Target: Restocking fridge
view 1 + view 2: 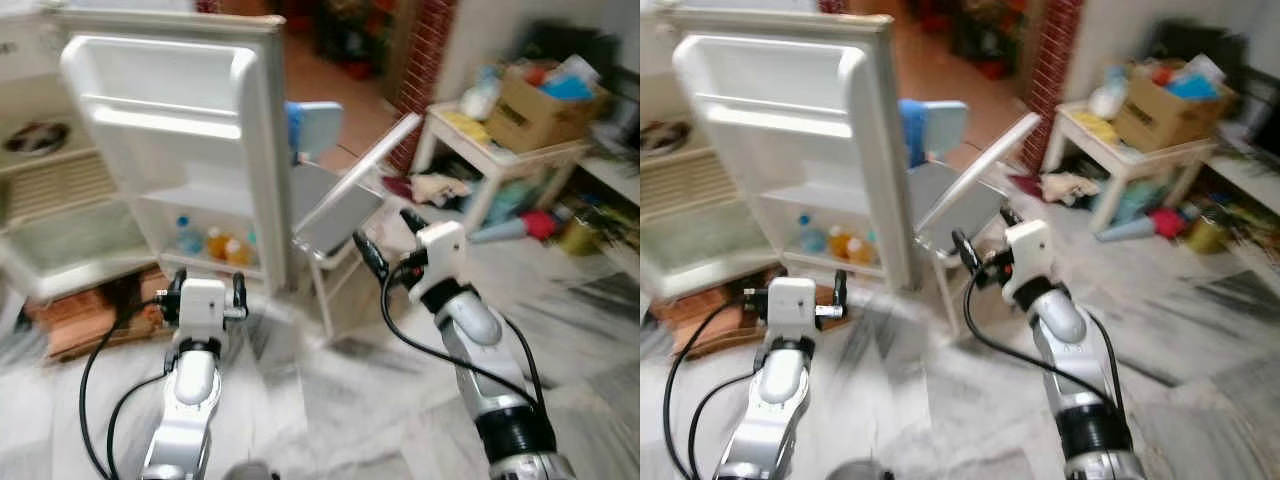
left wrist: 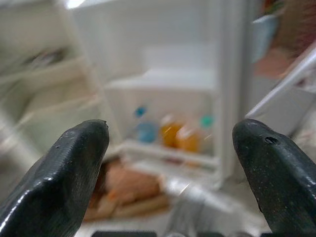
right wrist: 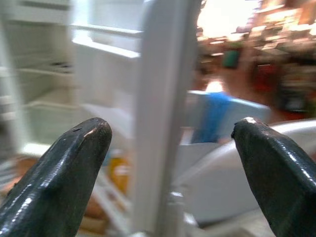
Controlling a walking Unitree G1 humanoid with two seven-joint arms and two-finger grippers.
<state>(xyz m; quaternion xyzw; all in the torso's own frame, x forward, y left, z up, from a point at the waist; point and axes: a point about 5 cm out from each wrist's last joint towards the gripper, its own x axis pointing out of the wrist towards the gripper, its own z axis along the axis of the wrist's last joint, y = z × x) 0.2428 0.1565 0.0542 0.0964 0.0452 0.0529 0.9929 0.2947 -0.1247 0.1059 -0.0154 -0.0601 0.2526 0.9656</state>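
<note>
A small white fridge stands open at the left, its door swung toward me. The door's bottom shelf holds a blue-capped bottle and orange bottles; the same orange bottles appear between the left fingers in the left wrist view. My left gripper hovers open and empty just before that shelf. My right gripper is open and empty, raised by the door's edge and a tilted white board.
The fridge's inner shelves sit at far left, with brick-coloured blocks on the floor beneath. A white table with a cardboard box stands at the right, clutter beneath it. A blue-and-grey object rests behind the door. Marble floor lies ahead.
</note>
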